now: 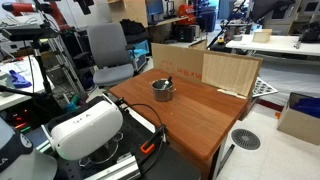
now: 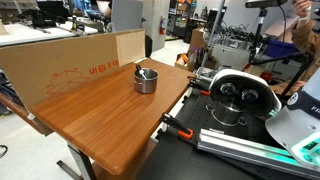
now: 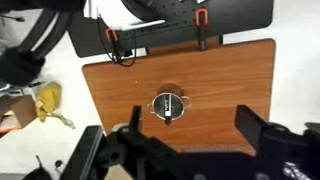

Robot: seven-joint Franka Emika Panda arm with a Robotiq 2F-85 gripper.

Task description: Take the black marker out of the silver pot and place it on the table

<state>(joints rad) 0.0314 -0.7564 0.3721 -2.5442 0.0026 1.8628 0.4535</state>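
1. Wrist view: claw (image 3: pixel 190 118) spread wide, holding nothing, well above desk (image 3: pixel 235 75).
2. Black marker (image 3: pixel 168 112) resting inside silver pot (image 3: pixel 156 103).
3. Silver pot upright near desk middle, apart from claw.

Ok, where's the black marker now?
In the wrist view the black marker rests inside the silver pot on the table; in an exterior view the pot stands near the cardboard panel.
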